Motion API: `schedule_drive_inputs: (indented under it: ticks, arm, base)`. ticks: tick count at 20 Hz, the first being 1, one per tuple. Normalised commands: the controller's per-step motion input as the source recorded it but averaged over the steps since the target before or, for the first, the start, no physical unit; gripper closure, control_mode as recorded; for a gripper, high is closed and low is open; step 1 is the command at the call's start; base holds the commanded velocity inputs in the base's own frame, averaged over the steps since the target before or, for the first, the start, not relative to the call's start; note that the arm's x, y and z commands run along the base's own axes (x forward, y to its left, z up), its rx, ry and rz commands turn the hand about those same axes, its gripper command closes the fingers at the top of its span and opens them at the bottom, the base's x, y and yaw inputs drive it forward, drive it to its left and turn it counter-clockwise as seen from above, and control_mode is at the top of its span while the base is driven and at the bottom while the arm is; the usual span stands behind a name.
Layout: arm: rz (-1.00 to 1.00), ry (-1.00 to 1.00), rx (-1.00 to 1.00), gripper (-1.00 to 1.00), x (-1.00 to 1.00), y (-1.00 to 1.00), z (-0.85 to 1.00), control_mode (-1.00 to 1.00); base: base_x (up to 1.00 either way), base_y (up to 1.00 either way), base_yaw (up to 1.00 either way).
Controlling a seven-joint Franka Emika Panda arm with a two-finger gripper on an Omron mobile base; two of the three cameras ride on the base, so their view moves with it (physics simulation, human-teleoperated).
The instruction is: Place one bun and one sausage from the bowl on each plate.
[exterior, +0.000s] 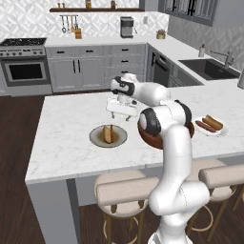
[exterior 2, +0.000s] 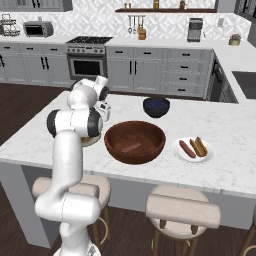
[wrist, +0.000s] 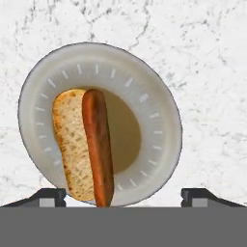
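The grey-rimmed plate point(wrist: 144, 82) with the olive-brown centre lies straight below my hand, bearing a bun point(wrist: 72, 140) and a sausage point(wrist: 98, 144) that rests along the bun's edge. My gripper point(wrist: 125, 198) hovers above this plate point(exterior: 119, 139), open, its fingertips point(wrist: 48, 197) far apart and holding nothing. The large reddish-brown bowl point(exterior 2: 135, 135) stands in the middle of the counter with one sausage point(exterior 2: 131, 148) lying in it. On the right, the white plate point(exterior 2: 207, 156) carries a sausage point(exterior 2: 186, 148) and a bun point(exterior 2: 201, 146). In the left base view my gripper point(exterior: 121, 117) hangs just behind the grey-rimmed plate.
A smaller dark blue bowl point(exterior 2: 156, 106) stands behind the wooden bowl. Round stools point(exterior 2: 182, 210) line the near edge of the marble island point(exterior: 66, 143). My own arm point(exterior: 167, 119) covers much of the wooden bowl in the left base view. A sink point(exterior: 207, 66) lies at the far right.
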Motion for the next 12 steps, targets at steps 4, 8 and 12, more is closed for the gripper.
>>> schedule_drive_inputs:
  ticks: [4,8,12]
  arm:
    - [-0.08,-0.25,0.13,-1.0,-1.0,-1.0,0.87,-1.0]
    - [-0.08,-0.34,0.03,-1.0,-1.0,-0.95,1.0,-1.0]
    - [-0.05,-0.3,-0.06,-1.0,-0.96,-0.81,0.48,-1.0]
  base:
    - [0.0,0.0,0.0]
    - [0.0,0.0,0.0]
    - [0.0,0.0,0.0]
